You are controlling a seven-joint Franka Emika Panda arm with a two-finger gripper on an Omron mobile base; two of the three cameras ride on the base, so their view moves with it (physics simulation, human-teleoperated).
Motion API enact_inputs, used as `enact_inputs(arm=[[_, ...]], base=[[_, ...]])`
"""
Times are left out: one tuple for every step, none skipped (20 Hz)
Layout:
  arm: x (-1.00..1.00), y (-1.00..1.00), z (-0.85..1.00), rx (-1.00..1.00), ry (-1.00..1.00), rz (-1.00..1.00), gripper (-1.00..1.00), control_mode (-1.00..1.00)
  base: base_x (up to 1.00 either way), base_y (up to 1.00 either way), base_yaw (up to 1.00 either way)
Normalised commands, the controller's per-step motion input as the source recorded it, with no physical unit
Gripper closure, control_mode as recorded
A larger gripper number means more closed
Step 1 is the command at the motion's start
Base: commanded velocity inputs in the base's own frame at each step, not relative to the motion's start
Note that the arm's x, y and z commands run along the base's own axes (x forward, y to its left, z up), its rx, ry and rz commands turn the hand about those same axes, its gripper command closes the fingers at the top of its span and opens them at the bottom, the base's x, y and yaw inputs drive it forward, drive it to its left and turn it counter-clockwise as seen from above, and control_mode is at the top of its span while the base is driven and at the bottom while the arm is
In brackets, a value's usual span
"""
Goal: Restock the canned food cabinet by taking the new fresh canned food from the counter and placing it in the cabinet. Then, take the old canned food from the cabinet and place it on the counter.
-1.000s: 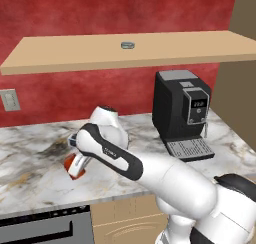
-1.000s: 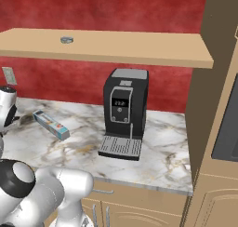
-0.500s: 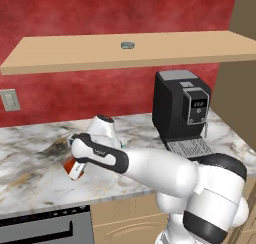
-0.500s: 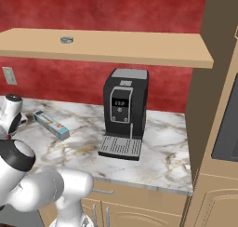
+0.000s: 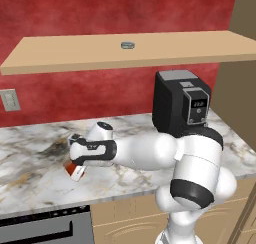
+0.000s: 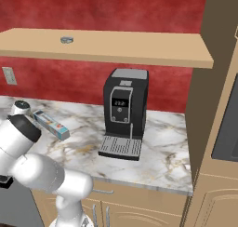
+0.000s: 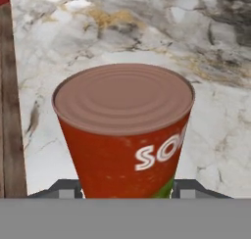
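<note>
On the counter (image 5: 30,153), left of the coffee machine (image 5: 180,105): red can (image 5: 76,171) tilted, low at the marble near the front edge; contact with the top not clear from here.
Gripper (image 5: 75,162): clamped on the red can (image 7: 125,130), fingertips (image 7: 67,188) tight against either side of its lower body.
Change over the last second: elbow rose and forearm levelled out across the counter; can eased slightly lower, grip unchanged.
Flat grey tin (image 5: 128,45): already up on the shelf (image 5: 60,58), resting mid-board, well apart from the arm. Also seen from the right side (image 6: 67,40).
Meaning for task: restock half looks done; swap-out half near its end, old can down from the shelf and about to be set down.
Next: level the can, seat its base on the marble, then release.
Risk: tilt at release could tip or roll it toward the front edge.
Nearby: carton (image 6: 51,124) further back on the counter, apart from the drop spot.
</note>
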Motion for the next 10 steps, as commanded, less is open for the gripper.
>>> enact_inputs(arm=[[0.06, 0.00, -0.44, 0.09, -0.06, 0.00, 1.00, -1.00], [0.05, 0.00, -0.43, 0.10, -0.07, 0.00, 1.00, -1.00], [0.04, 0.00, -0.43, 0.09, -0.08, 0.00, 1.00, -1.00], [0.02, 0.00, -0.39, 0.07, -0.09, 0.00, 1.00, -1.00], [0.04, 0.00, -0.31, 0.07, -0.09, 0.01, 1.00, -1.00], [0.04, 0.00, -0.31, 0.06, -0.10, 0.00, 1.00, -1.00], [0.04, 0.00, -0.27, 0.03, -0.07, 0.00, -1.00, -1.00], [0.02, 0.00, -0.19, 0.03, 0.00, 0.00, -1.00, -1.00], [0.00, 0.00, 0.00, 0.03, 0.00, 0.00, -1.00, -1.00], [0.00, 0.00, 0.00, 0.04, 0.00, 0.00, -1.00, -1.00]], base=[[0.00, 0.00, 0.00], [0.00, 0.00, 0.00], [0.00, 0.00, 0.00], [0.00, 0.00, 0.00], [0.00, 0.00, 0.00], [0.00, 0.00, 0.00], [0.00, 0.00, 0.00], [0.00, 0.00, 0.00], [0.00, 0.00, 0.00], [0.00, 0.00, 0.00]])
